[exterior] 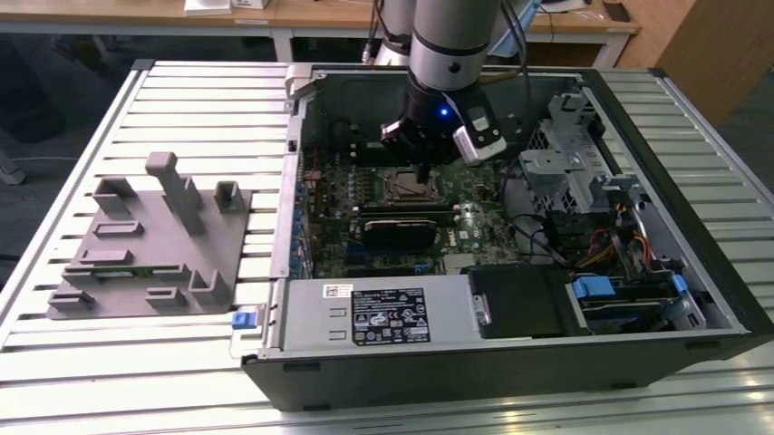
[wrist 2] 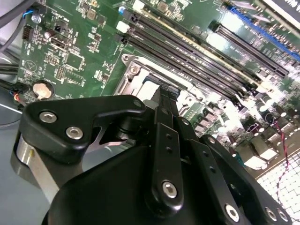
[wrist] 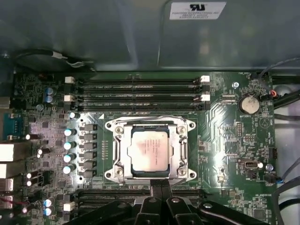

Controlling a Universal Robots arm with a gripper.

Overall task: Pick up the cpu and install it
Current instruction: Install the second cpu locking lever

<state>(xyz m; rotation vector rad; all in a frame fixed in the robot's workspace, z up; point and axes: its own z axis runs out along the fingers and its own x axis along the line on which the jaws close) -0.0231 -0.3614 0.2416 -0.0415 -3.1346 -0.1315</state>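
Fingers [wrist: 161, 190] pressed together, holding nothing | cpu [wrist: 149, 150] seated in socket [wrist: 183, 154] | fingers just beside it

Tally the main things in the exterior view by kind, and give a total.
Computer case: 1
Grey fixture: 1
Robot arm: 1
cpu, seated in the socket in the first wrist view: 1
Total: 4

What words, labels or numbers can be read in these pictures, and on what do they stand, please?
No text can be quoted here:
white label on the power supply: print too small to read.
white sticker on the case wall: not legible.
cpu top: faint marking, unreadable.
motherboard lettering: too small to read.
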